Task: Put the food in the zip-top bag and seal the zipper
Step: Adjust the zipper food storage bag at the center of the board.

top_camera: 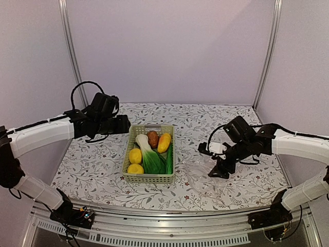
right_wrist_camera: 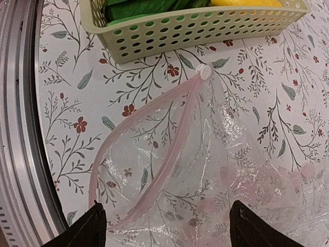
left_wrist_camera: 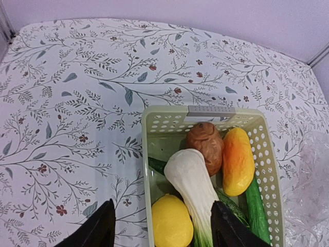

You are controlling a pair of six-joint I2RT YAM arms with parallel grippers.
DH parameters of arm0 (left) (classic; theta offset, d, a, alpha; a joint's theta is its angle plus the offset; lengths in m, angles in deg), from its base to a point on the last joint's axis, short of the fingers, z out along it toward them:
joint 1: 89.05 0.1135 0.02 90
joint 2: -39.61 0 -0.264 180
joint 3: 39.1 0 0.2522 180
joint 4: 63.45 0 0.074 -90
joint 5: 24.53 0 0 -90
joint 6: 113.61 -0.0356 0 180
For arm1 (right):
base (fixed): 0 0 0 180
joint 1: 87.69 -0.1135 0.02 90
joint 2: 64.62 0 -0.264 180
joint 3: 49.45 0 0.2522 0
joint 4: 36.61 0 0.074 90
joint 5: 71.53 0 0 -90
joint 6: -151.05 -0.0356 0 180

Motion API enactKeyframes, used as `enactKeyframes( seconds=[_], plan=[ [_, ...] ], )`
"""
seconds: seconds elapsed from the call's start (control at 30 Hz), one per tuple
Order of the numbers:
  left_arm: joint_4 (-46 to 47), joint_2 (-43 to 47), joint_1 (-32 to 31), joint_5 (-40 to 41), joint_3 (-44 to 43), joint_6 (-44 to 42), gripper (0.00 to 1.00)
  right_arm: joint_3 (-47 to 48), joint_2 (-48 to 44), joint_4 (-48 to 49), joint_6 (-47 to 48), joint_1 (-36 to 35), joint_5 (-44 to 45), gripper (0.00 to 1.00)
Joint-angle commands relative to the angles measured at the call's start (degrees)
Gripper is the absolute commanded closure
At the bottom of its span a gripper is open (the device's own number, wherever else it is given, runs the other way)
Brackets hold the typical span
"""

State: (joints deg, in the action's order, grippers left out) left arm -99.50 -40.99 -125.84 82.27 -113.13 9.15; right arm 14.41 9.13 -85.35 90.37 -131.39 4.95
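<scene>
The food lies in a pale green basket (top_camera: 147, 178): two yellow lemons (top_camera: 135, 155), a brown piece (top_camera: 152, 138), an orange-yellow fruit (top_camera: 164, 142), a bok choy (top_camera: 149, 158) and a cucumber (top_camera: 169, 160). My left gripper (top_camera: 123, 125) hovers open and empty above the basket's far left; in its wrist view the gripper (left_wrist_camera: 163, 232) straddles a lemon (left_wrist_camera: 172, 222) and the bok choy stem (left_wrist_camera: 191, 177). The zip-top bag (top_camera: 198, 174) lies flat right of the basket. My right gripper (top_camera: 218, 170) is open above the bag (right_wrist_camera: 216, 170). The pinkish zipper (right_wrist_camera: 172, 131) strips spread apart from a white slider (right_wrist_camera: 205, 71).
The basket's near wall (right_wrist_camera: 195, 28) sits just beyond the slider. The table's metal front rail (right_wrist_camera: 18, 128) runs close to the bag's mouth. The bag's edge shows at the right of the left wrist view (left_wrist_camera: 314, 175). Frame posts (top_camera: 70, 51) stand at the back corners.
</scene>
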Motion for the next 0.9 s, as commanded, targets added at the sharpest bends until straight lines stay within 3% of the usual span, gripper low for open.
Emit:
enactKeyframes(
  seconds=[0.0,0.2,0.53,0.87],
  plan=[
    [-1.2,3.2,-2.0,2.2,-1.2,0.1,0.37,-0.3,2.2,-0.2,-1.2,-2.2,4.2,0.18],
    [-1.2,5.1,-2.8,3.3,-0.8,0.8,0.37,0.0,5.5,1.6,-2.6,-3.5,9.7,0.16],
    [0.7,4.9,-3.9,2.3,0.7,2.1,0.38,-1.5,10.0,8.4,-2.9,-3.0,29.6,0.20],
    [4.3,4.1,-5.7,2.3,3.3,2.0,0.38,1.4,12.3,13.8,0.5,11.2,31.0,0.32]
  ],
)
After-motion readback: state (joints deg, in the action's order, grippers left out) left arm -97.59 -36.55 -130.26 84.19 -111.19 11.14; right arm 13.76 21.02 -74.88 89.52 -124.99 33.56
